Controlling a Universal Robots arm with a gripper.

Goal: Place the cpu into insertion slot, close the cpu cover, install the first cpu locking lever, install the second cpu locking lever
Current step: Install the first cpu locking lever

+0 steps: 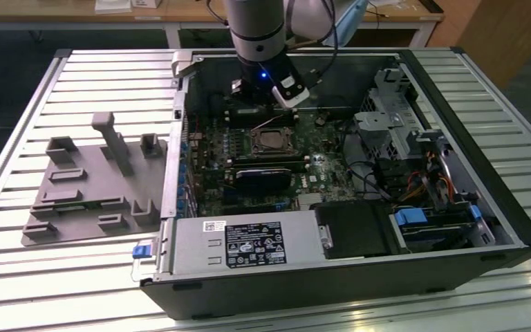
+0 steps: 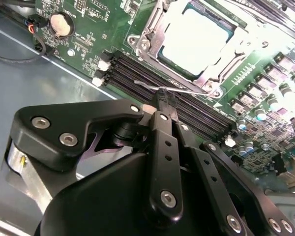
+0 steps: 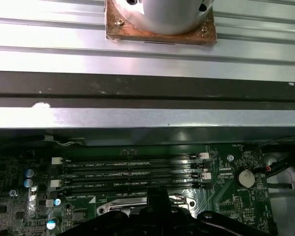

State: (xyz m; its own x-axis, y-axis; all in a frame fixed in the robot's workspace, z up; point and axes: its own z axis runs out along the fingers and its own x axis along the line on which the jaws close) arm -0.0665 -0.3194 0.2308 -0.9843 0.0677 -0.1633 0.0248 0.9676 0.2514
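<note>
At the exterior view's left, a grey moulded fixture plate point(image 1: 86, 187) with blocky posts and pockets lies on the ribbed metal table point(image 1: 25, 104). Beside it stands the open computer case point(image 1: 487, 207), dark and boxy. Along its near edge sits the silver power supply point(image 1: 191, 249). It carries a large black-and-white printed label point(image 1: 256, 245) and a small white sticker point(image 1: 213, 225), and we cannot make out their print. A blue plastic tab point(image 1: 141, 250) juts from its end.

Further right, the arm point(image 1: 256, 34) reaches down into the case over the green motherboard point(image 1: 215, 138). The insertion slot point(image 1: 254, 143), square with a silvery rim, lies just below it.

In the second wrist view a round, shiny coin cell point(image 2: 60, 23) sits far over. Next come the long black memory slots point(image 2: 137, 73). Then the gripper point(image 2: 162, 98), matt black with bolted links, shows its fingers drawn together with no gap between them. Its tip rests at a thin silvery wire lever point(image 2: 187, 91) that runs along the socket's edge. We cannot tell whether it pinches the wire.

Beyond it the cpu point(image 2: 194, 42) lies flat in the socket, its metal top glaring bright. The cpu cover point(image 2: 148, 34), a thin stamped steel frame, lies around it.

In the first wrist view, fine white lettering runs beside the memory slots.
</note>
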